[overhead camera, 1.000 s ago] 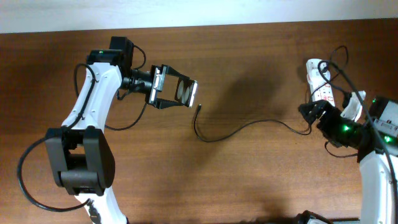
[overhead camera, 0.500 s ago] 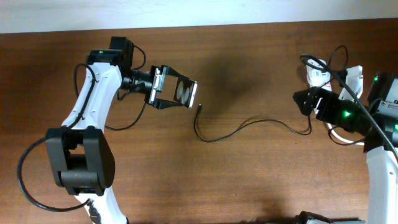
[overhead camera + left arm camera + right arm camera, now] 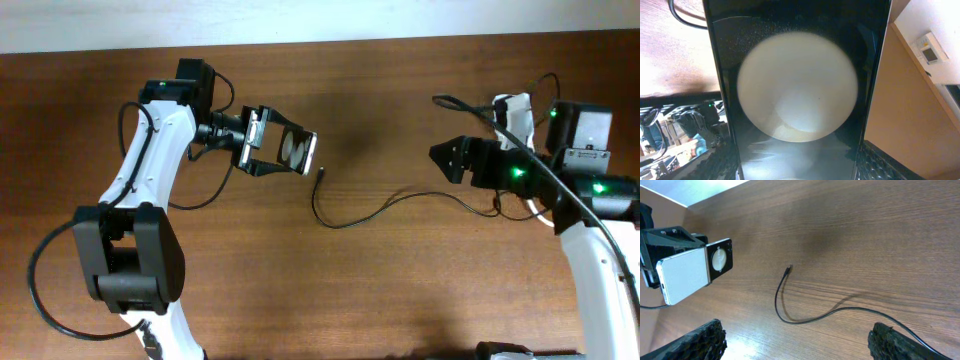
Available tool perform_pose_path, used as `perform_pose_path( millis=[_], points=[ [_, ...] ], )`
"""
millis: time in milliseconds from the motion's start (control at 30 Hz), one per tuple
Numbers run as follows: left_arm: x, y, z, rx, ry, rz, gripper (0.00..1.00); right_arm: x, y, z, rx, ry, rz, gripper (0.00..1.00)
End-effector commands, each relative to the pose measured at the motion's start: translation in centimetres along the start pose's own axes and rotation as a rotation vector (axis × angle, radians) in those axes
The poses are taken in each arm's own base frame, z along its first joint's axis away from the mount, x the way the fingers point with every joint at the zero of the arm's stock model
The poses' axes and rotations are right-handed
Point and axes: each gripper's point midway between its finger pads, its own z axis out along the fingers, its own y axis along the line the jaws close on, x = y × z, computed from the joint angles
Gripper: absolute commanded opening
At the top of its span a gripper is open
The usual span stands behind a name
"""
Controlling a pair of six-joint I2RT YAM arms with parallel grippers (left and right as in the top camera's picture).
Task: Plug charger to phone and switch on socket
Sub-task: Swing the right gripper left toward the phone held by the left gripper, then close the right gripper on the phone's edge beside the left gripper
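I have the left gripper [image 3: 280, 148] clamped on the phone [image 3: 298, 150], holding it above the wooden table [image 3: 400, 300]. In the left wrist view the phone's glossy face fills the middle of the picture, with one big round white reflection on it.

The charger [image 3: 380, 207] lies loose on the wood. Its connector tip is just beside the phone, off the lower right corner in the overhead view and not touching it. From there the thin cable curls away from the phone and then runs off to the right. Nothing lies between tip and phone but bare table.

The right gripper [image 3: 440, 158] hangs well to the right of the phone, above the cable's far stretch. Its fingers [image 3: 700, 342] are spread wide with nothing between them.

The socket [image 3: 516, 112] sits farther right of the phone. My right arm and a looping black robot cable [image 3: 545, 85] cover most of it, so I cannot see its switch.
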Motion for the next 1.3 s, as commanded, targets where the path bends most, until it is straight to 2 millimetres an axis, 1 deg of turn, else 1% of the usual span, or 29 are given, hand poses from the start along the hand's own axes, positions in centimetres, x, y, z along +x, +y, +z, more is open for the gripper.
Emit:
perform_pose_path(
  millis=[0,67,167,233,300,367,500,633,733,833,900,933,1033,1133,1267],
  points=[
    [1.8,-1.3,-1.1,0.033,-0.005,0.054,0.0,-0.7,0.2,0.0,0.012,-0.013,0.009,0.95],
    [1.8,-1.3,-1.1,0.033,-0.006,0.046,0.0,-0.8,0.2,0.0,0.011,-0.017,0.033,0.95],
    [0.8,-0.8,-0.9,-0.001,-0.069,0.011,0.0,-1.1,0.2,0.1,0.007,-0.026,0.071,0.95],
    [0.5,-0.8,-0.7,-0.01,-0.09,-0.004,0.0,-1.2,0.1,0.3,0.007,-0.025,0.072,0.95],
    [0.0,-0.5,-0.4,-0.029,-0.126,-0.022,0.0,-1.1,-0.1,0.6,0.008,-0.015,0.078,0.95],
    [-0.3,-0.5,0.0,-0.043,-0.156,-0.015,0.0,-0.8,0.1,1.2,0.0,0.004,0.076,0.95],
    [-0.6,-1.1,0.8,-0.048,-0.193,0.033,0.0,-0.2,1.6,3.1,-0.035,0.051,0.035,0.95],
    [-1.3,-0.6,1.5,-0.09,-0.266,0.014,0.0,0.1,3.2,4.8,-0.068,0.076,0.039,0.95],
    [-1.2,-0.7,1.8,-0.091,-0.265,0.025,0.0,0.7,4.5,6.9,-0.095,0.115,0.048,0.94],
    [-1.2,-0.7,1.8,-0.088,-0.267,0.0,0.0,1.4,5.9,8.9,-0.121,0.146,0.048,0.89],
    [-1.2,-0.7,1.8,-0.088,-0.267,0.0,0.0,1.8,6.4,9.9,-0.102,0.154,0.06,0.88],
    [-1.3,-0.7,1.8,-0.09,-0.273,0.0,0.0,1.9,7.0,10.5,-0.098,0.15,0.061,0.86],
    [-1.5,-0.5,1.8,-0.101,-0.296,0.003,0.0,2.0,8.9,11.4,-0.103,0.128,0.069,0.78],
    [-1.5,-0.5,1.9,-0.102,-0.296,0.004,0.0,2.7,9.8,12.4,-0.07,0.125,0.1,0.68],
    [-1.5,-0.5,1.9,-0.102,-0.296,0.004,0.0,3.6,11.2,13.8,-0.093,0.148,0.12,0.61]
  ],
)
